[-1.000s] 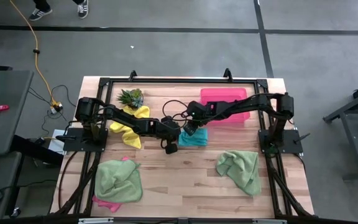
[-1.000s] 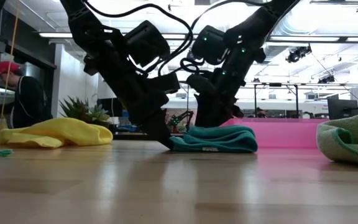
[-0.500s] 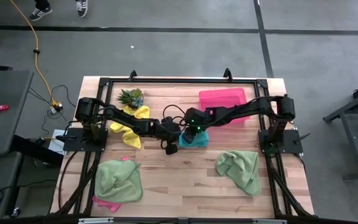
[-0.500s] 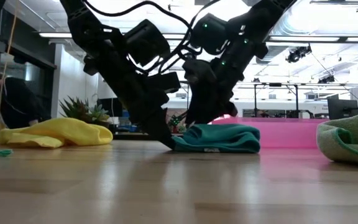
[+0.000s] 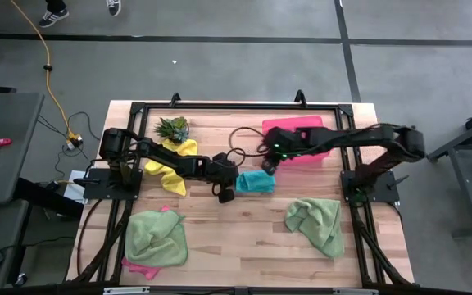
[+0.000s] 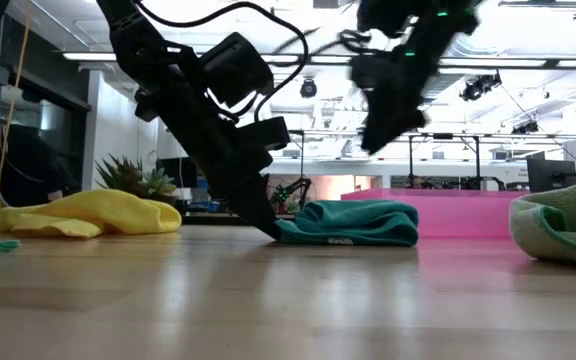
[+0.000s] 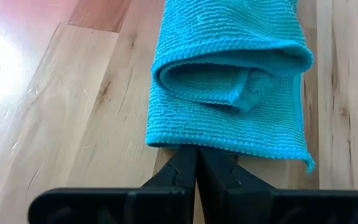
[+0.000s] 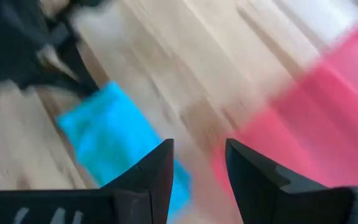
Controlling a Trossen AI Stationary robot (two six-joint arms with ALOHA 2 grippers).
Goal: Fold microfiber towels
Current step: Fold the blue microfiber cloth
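- At the near edge of the table (image 5: 244,246), a light green towel (image 5: 156,238) lies crumpled at the left over a pink towel (image 5: 140,268) that peeks out beneath it.
- A second light green towel (image 5: 315,223) lies bunched near the right side, well apart from the first.
- In the middle of the table lies the teal towel (image 5: 256,182), folded into a thick bundle with its rolled edges facing the left arm.
- The left gripper (image 7: 196,163) is down at the tabletop, its fingers pressed together, tips touching the near hem of the teal towel; whether any cloth is pinched between them cannot be told.
- The right gripper (image 8: 197,152) hangs in the air above the gap between the teal towel and the pink tray (image 5: 297,135), fingers spread apart with nothing between them.
- Farther back on the left, the yellow towel (image 5: 170,168) lies loosely heaped, just beside the small spiky green plant (image 5: 173,128).
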